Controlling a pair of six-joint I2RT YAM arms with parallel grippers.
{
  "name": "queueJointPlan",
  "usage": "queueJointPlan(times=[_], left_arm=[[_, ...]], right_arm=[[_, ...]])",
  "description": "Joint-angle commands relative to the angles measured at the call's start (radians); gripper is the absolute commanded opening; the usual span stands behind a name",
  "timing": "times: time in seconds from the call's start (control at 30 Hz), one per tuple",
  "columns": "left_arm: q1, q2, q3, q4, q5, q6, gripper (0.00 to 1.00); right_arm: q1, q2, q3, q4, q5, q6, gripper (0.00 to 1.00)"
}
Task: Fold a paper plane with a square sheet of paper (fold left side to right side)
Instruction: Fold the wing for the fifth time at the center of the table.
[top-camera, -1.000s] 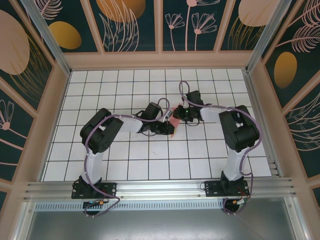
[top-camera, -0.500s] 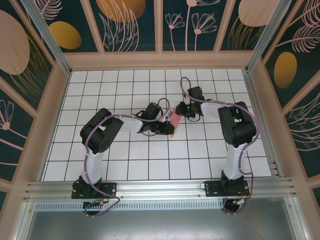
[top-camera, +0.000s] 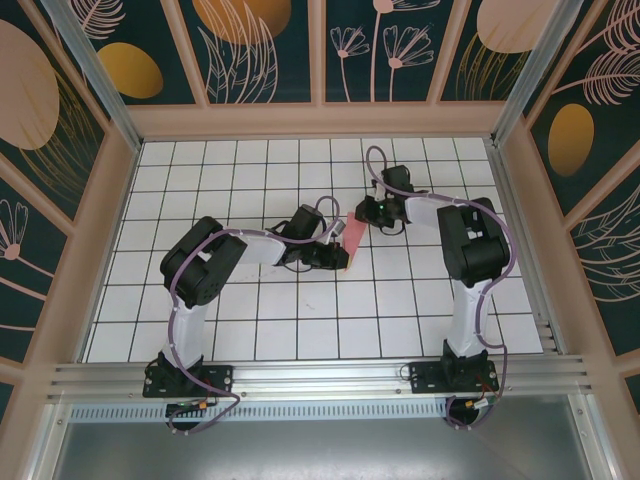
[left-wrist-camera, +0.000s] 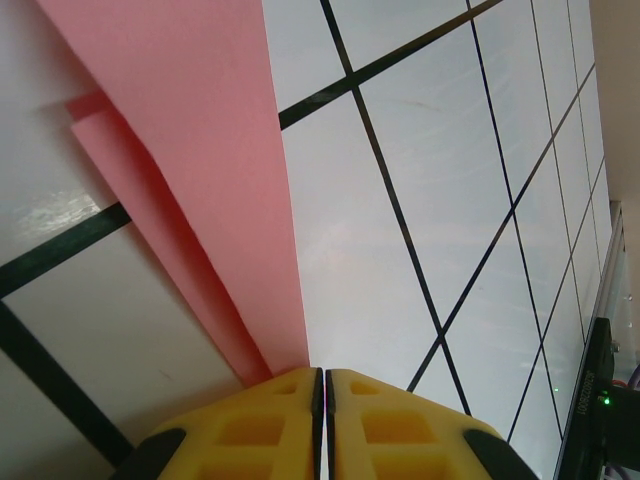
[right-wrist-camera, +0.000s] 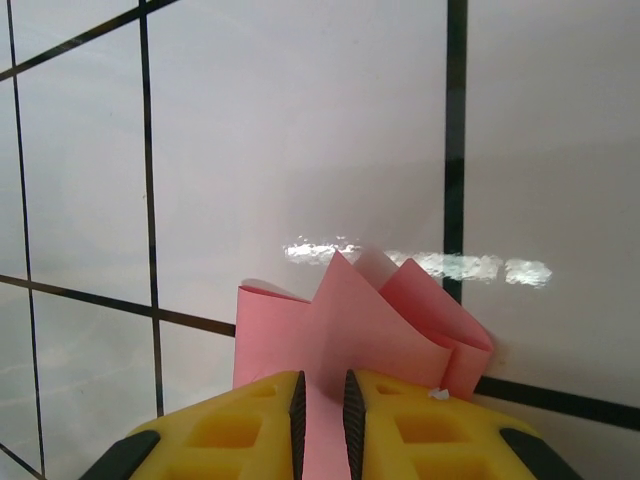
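Standing at the near edge, I count two arms bolted side by side, both reaching out over the white, black-gridded tabletop (top-camera: 200, 170) to meet near the middle. There is one piece of paper between them, the slim salmon-pink folded paper plane (top-camera: 349, 238). The left end effector (top-camera: 340, 260) comes first, and its wrist view shows its yellow pads (left-wrist-camera: 260, 420) pressed flat together on the narrow near tip of the paper plane (left-wrist-camera: 200, 150). No gap is left beyond the paper's thickness. From that pinch the pink strip widens and runs away from the pads, with a second layer peeking out along one edge. Its long axis lies roughly near to far, leaning a little to the right, so it bridges from one end effector straight to the other. Just past it, the right end effector (top-camera: 358, 218) is at the far end. Its yellow pads (right-wrist-camera: 250, 420) stand a little apart around a central pink web, with folded flaps of the paper plane (right-wrist-camera: 350, 320) fanning out on either side. So each arm is at its own end, the left the nearer one. I'd judge any left-over-right fold has to hinge on that shared line. From above the paper is small and half hidden by the wrists, so I can't say whether it is resting on the tiles or lifted slightly off them.
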Motion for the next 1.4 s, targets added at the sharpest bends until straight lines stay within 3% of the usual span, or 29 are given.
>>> queueJointPlan(times=[0.0,0.53,0.7,0.93,1.37], left_arm=[[-0.009,0.049,-0.048,-0.088,-0.052,0.011,0.14],[0.001,-0.191,0.092,-0.181,-0.015,0.037,0.15],[0.002,-0.126,0.123,-0.171,0.004,0.038,0.15],[0.005,-0.013,0.175,-0.209,-0.057,0.075,0.14],[0.006,0.029,0.01,-0.112,-0.075,0.022,0.13]], right_arm=[[-0.022,0.033,-0.015,0.028,0.013,-0.01,0.23],[0.047,-0.075,-0.156,0.078,-0.036,0.046,0.22],[0.063,-0.084,-0.162,0.078,-0.032,0.06,0.22],[0.066,-0.089,-0.166,0.073,-0.034,0.06,0.22],[0.066,-0.186,-0.149,0.072,-0.082,0.068,0.21]])
